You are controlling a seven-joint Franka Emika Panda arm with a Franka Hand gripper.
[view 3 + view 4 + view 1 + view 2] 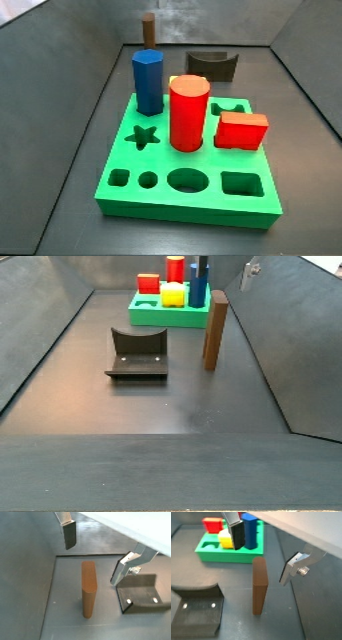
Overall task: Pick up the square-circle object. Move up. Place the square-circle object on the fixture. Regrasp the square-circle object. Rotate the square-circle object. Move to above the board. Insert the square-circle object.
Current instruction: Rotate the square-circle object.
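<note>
Presently, item by item, as seen from beside the table:

Square-circle object (89,588): matte brown block, standing upright on the grey floor, free of any grip; in a side view (214,333) it stands between the fixture and the right wall, just in front of the board; legs not distinguishable from any angle.

Gripper (100,552): above the block, well clear of it; its fingers (69,534) stand wide apart with nothing between them; the block lies below the gap in both wrist views; in a side view only a scrap of metal near the upper edge (250,270) can be made out, so its height is hard to judge.

Fixture (138,353): dark bracket on its base plate, on the floor beside the block, apart from it; unoccupied.

Board (194,175): green slab; blue prism (147,82), red cylinder (189,114) and a red block (242,130) already seated; a yellow piece (226,539) shows in a wrist view; round and square holes open at the near edge, the star hole farther back.

Step in hand, by my reckoning: the first, picking up; nothing grasped yet; next move calls for descent astride the block, then closing squarely on its flat faces.

Obscured: arm itself out of sight.
</note>
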